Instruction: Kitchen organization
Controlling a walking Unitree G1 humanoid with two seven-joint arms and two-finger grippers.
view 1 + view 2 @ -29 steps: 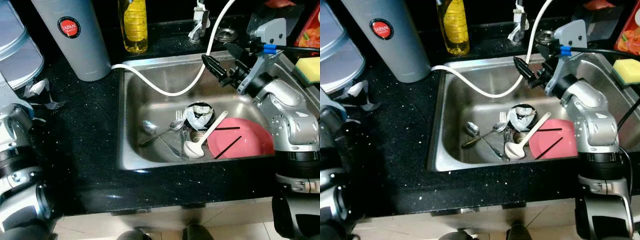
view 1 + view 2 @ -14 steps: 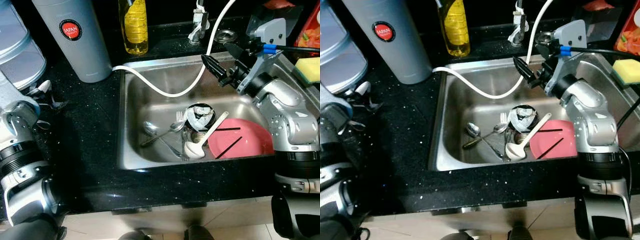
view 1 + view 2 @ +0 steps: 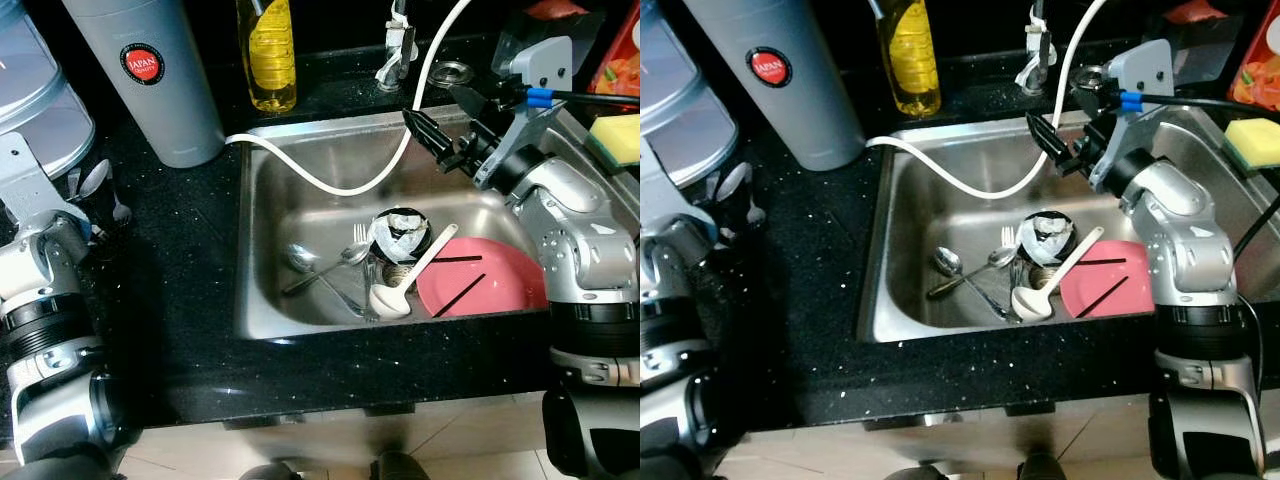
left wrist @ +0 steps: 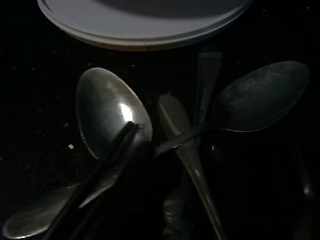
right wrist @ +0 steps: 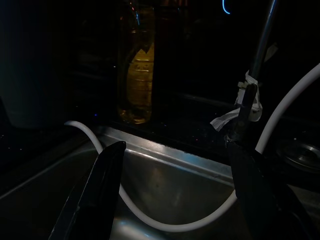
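Several spoons (image 4: 112,112) lie on the black counter (image 3: 170,300) at far left, just near a white lid (image 4: 145,22); the left gripper (image 4: 107,165) points down at them, one dark finger (image 4: 100,172) over a spoon bowl, but I cannot tell how its jaws stand. The right gripper (image 5: 175,200) hangs over the sink's (image 3: 300,215) far right corner beside the white hose (image 3: 330,180), jaws wide apart, empty; in the sink lie cutlery (image 3: 325,265), a ladle (image 3: 405,280), a cup (image 3: 398,232) and a pink plate (image 3: 485,280) with chopsticks (image 3: 455,295)

Steel spoons (image 4: 112,112) heaped on counter
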